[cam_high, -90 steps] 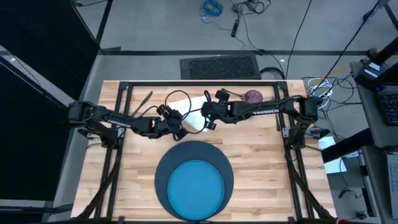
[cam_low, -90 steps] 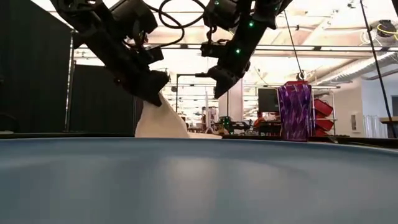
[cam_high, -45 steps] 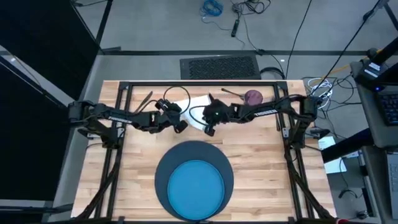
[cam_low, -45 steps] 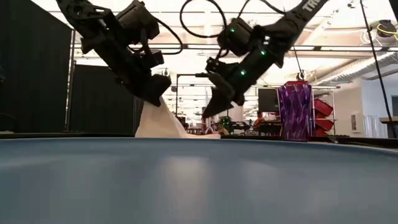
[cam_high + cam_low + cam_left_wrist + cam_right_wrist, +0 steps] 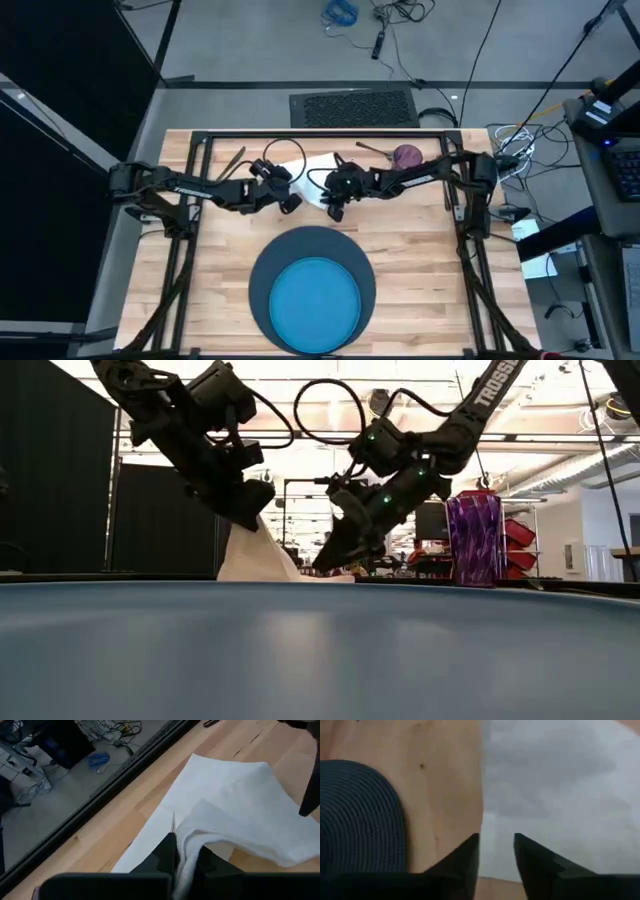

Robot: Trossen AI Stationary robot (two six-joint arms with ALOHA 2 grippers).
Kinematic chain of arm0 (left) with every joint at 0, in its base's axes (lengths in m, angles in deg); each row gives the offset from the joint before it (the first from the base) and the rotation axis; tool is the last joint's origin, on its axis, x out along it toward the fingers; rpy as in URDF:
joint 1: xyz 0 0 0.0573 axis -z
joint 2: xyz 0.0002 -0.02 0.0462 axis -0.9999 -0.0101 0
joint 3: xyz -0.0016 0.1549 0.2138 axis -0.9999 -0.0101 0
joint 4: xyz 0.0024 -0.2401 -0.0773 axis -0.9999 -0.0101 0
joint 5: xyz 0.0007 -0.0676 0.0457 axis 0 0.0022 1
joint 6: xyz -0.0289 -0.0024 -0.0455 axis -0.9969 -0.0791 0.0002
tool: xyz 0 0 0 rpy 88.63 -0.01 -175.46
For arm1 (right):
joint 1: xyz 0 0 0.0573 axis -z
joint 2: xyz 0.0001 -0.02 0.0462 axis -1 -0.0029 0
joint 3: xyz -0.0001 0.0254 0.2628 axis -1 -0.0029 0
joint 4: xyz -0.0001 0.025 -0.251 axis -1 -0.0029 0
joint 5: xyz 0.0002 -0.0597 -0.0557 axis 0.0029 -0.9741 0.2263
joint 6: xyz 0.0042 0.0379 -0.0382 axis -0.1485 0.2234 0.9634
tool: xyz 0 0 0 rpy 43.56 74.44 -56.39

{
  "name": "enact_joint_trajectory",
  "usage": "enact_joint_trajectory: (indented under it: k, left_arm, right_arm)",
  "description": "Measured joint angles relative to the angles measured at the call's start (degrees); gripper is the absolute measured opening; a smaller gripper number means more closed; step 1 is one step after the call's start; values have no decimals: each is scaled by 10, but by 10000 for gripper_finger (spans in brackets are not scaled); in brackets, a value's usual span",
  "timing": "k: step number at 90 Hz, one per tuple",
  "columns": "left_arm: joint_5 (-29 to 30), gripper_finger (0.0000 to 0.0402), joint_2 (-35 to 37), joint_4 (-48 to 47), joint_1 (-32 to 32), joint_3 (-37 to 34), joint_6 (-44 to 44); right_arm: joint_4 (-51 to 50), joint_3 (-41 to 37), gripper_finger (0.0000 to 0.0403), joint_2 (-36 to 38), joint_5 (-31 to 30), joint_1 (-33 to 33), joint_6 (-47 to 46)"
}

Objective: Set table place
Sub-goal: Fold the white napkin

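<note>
Mat & plate are set at frame bottom; napkin is pinched by left hand, right hand narrowly open over it; cutlery upper left and right, cup upper right.

Both arms crowd the white cloth napkin at table centre-far, the round dark navy mat fills the near middle, the small purple cup blocks far right; bare wood open near-left and near-right.
</note>
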Motion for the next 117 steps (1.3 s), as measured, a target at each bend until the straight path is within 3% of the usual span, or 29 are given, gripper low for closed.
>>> enact_joint_trajectory:
  k: [15,27,60,76,100,106,117]
  left_arm:
    - [0,0,0,0,0,0,0]
    - [0,0,0,0,0,0,6]
    - [-16,0,0,3,3,0,28]
    - [-20,0,0,16,4,0,32]
    - [-31,0,0,15,4,0,32]
    - [-31,0,0,15,4,0,32]
    - [-31,0,0,15,4,0,32]
  right_arm:
    - [-4,0,202,-1,-1,-13,-15]
    - [-4,0,235,-1,-5,-22,-11]
    - [65,7,235,-73,-26,-23,-7]
    - [37,16,190,-83,-63,-25,-6]
    - [18,14,14,-81,-85,-25,8]
    - [17,14,13,-82,-84,-28,8]
    - [15,14,50,-82,-81,-33,17]
